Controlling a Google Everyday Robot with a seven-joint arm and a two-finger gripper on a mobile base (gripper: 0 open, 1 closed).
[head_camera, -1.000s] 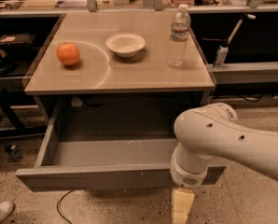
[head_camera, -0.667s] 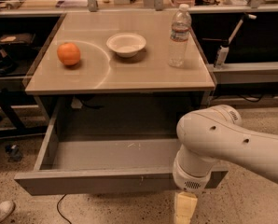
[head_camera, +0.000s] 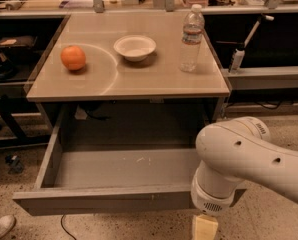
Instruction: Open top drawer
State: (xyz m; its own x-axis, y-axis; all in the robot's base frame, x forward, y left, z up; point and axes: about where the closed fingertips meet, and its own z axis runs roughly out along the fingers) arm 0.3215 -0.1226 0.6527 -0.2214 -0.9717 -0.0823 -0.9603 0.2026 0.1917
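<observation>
The top drawer [head_camera: 104, 199] is a wide grey metal drawer under the table top. It stands pulled far out toward me, and its shallow grey tray [head_camera: 124, 166] is bare apart from small white scuffs. My white arm [head_camera: 244, 166] fills the lower right and covers the drawer's right front corner. My gripper [head_camera: 205, 228] hangs below the wrist at the bottom edge of the view, just in front of the drawer front near its right end. Only a tan part of it shows.
On the table top [head_camera: 139, 79] stand an orange [head_camera: 73, 57], a white bowl [head_camera: 135, 47] and a clear water bottle [head_camera: 191, 38]. Cluttered shelves run behind and beside the table. A shoe [head_camera: 0, 226] and a cable [head_camera: 64, 226] lie on the speckled floor at lower left.
The drawer front has come a little farther out toward me. My arm and gripper have moved out with it.
</observation>
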